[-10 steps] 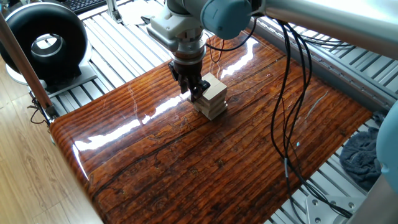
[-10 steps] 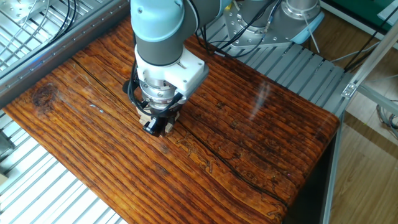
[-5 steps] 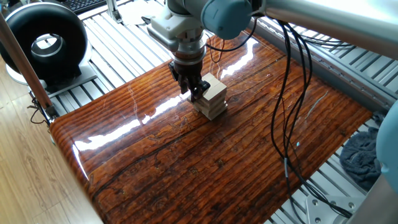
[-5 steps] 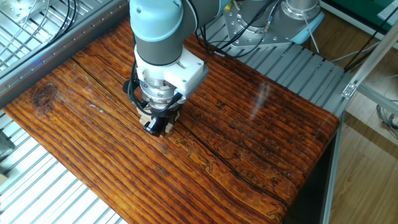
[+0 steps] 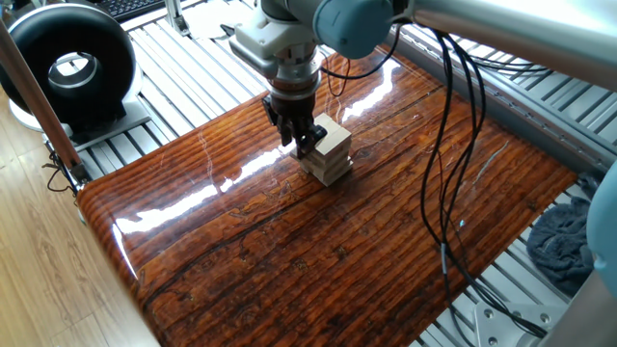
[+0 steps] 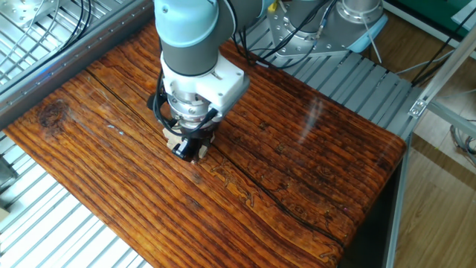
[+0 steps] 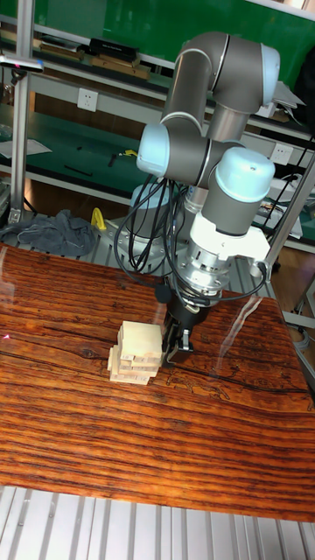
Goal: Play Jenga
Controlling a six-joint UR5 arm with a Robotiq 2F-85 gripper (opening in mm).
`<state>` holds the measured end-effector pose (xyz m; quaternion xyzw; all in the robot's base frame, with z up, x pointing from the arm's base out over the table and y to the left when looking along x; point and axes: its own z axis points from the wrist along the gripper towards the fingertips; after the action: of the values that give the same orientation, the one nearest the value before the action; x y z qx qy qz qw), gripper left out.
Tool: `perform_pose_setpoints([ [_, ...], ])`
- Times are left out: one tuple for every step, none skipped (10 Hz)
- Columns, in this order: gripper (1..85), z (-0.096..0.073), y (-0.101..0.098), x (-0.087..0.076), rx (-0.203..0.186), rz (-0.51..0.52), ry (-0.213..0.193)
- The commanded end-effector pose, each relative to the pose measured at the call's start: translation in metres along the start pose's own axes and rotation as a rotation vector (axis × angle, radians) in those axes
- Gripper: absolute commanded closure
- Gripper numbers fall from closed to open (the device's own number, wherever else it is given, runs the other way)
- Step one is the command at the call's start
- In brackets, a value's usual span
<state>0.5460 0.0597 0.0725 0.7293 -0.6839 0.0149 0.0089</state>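
The Jenga tower [image 5: 331,150] is a short stack of pale wooden blocks in crossed layers, standing on the glossy wooden table [image 5: 318,251]. In the tall fixed view the Jenga tower [image 7: 136,353] sits just left of my gripper [image 7: 179,344]. My gripper [image 5: 305,144] is down at the tower's side, its dark fingers partly open against the upper layers. From the other side my gripper [image 6: 189,151] and wrist hide most of the tower [image 6: 172,135]. Whether the fingers pinch a block end is hidden.
A black round fan-like device [image 5: 67,66] stands beyond the table's far left corner. Black cables [image 5: 445,193] hang over the table's right half. A grey cloth [image 5: 561,241] lies on the slatted metal surround. The table's front edge [image 7: 157,503] is nearby.
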Motion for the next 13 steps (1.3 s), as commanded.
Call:
perform_pose_setpoints([
  [44.7, -0.005, 0.004, -0.003, -0.003, 0.011, -0.016],
  [44.7, -0.006, 0.005, -0.002, -0.005, 0.008, -0.013],
  [44.7, -0.006, 0.006, -0.001, -0.008, 0.0, -0.01],
  [44.0, -0.005, 0.006, 0.002, -0.008, -0.026, 0.009],
  [43.3, -0.005, 0.005, 0.004, -0.003, -0.035, 0.015],
  [42.7, -0.004, 0.003, 0.004, 0.005, -0.04, 0.018],
  [39.7, -0.004, 0.003, 0.003, 0.007, -0.041, 0.012],
  [38.7, -0.004, 0.003, 0.002, 0.006, -0.041, 0.007],
  [38.7, -0.004, 0.002, 0.001, 0.008, -0.04, 0.002],
  [38.7, -0.004, 0.001, -0.001, 0.01, -0.033, -0.01],
  [38.7, -0.003, 0.001, -0.003, 0.011, -0.022, -0.025],
  [38.7, -0.001, 0.001, -0.007, 0.01, 0.009, -0.058],
  [38.7, 0.001, 0.003, -0.011, 0.004, 0.037, -0.092],
])
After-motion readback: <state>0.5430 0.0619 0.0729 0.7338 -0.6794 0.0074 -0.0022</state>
